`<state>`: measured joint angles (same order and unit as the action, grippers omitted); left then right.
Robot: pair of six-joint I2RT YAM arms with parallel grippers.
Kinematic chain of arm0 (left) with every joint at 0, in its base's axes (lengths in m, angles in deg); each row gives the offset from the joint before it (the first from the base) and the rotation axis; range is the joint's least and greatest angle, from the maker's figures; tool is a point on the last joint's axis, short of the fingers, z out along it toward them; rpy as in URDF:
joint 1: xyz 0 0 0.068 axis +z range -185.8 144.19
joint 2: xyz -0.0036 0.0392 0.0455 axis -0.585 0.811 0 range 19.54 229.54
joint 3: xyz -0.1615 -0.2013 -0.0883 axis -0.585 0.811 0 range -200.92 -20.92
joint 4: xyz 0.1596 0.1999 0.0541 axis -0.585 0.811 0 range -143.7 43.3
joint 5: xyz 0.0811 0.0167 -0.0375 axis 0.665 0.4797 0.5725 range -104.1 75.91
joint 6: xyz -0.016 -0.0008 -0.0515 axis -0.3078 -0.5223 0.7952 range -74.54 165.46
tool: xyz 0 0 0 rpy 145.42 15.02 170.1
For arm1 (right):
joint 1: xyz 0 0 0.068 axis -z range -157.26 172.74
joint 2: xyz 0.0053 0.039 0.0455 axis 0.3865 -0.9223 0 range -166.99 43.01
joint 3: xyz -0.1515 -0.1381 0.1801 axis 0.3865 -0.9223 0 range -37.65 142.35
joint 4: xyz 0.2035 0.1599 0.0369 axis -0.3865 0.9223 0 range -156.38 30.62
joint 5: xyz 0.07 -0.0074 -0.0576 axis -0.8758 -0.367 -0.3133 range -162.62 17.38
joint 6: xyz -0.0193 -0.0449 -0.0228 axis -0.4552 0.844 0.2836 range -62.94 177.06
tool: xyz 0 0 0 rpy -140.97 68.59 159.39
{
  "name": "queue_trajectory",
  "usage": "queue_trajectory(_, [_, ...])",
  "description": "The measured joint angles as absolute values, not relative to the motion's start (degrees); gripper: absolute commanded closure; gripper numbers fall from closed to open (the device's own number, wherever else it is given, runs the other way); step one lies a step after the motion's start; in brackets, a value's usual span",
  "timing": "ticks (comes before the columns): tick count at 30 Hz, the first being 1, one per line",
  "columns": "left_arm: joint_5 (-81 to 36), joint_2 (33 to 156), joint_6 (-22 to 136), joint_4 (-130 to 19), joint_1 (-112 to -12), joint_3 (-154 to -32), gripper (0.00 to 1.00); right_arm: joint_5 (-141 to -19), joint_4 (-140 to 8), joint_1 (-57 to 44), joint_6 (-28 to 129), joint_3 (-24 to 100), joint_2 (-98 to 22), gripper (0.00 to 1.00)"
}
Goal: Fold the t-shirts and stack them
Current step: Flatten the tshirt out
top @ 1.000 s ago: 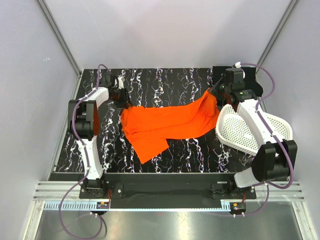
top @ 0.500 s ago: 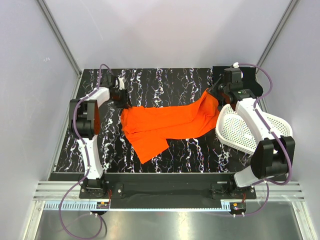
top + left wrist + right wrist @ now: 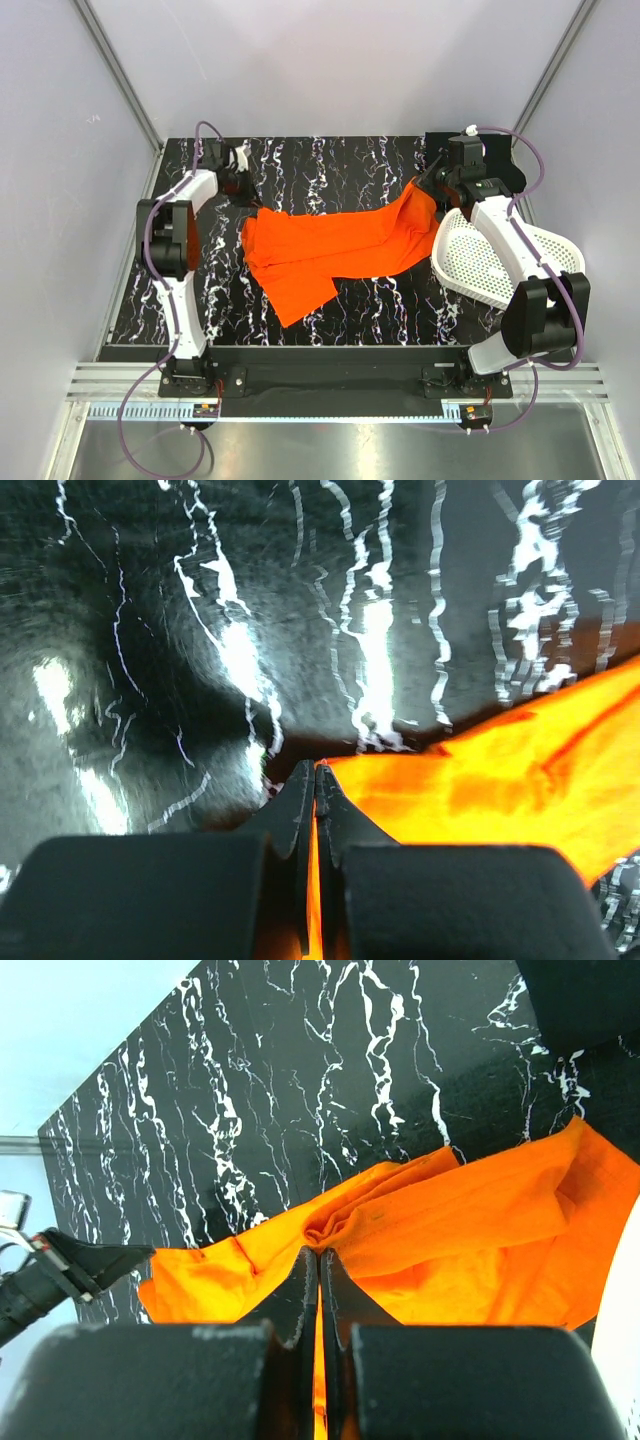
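The orange t-shirt [image 3: 340, 245] lies stretched across the middle of the table, rumpled, with a flap hanging toward the front. My left gripper [image 3: 250, 203] is at its far-left corner, and the left wrist view shows the jaws [image 3: 315, 772] shut with orange cloth [image 3: 500, 770] pinched between them. My right gripper [image 3: 426, 186] is shut on the shirt's far-right end, where the fabric [image 3: 450, 1230] bunches at the fingertips [image 3: 320, 1252]. The black t-shirt [image 3: 500, 150] lies at the table's far-right corner, partly hidden behind the right arm, and also shows as a dark patch [image 3: 585, 1000].
A white perforated basket [image 3: 500, 262] stands tilted at the right side, under the right arm. The black marbled table [image 3: 340, 165] runs to grey walls on the left, back and right. In the right wrist view the left gripper [image 3: 85, 1260] shows at the shirt's other end.
My left gripper has shut on the orange shirt's left corner and drawn slightly back. The right gripper stays shut on the other end, and the shirt has barely shifted.
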<state>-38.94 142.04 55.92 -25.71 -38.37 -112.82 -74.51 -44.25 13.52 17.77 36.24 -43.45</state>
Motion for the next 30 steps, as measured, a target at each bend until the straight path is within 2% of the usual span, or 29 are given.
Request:
queue_trajectory(7, [-37.3,129.1,59.0,-23.3,-38.3,-112.8,1.0,-73.9,-40.9,13.5,17.6,39.3,-43.4,1.0])
queue_trajectory(12, [-31.1,110.8,62.0,-23.4,-38.0,-112.8,1.0,-72.4,-37.7,13.5,16.7,43.3,-39.6,1.0])
queue_trajectory(23, [-17.9,71.4,64.8,-23.3,-37.8,-111.0,1.0,-74.0,-29.4,13.5,9.4,45.2,-9.6,1.0])
queue_trajectory(30, [-13.7,55.9,67.8,-23.2,-37.8,-114.4,1.0,-75.1,-22.9,13.5,3.9,47.0,7.7,1.0])
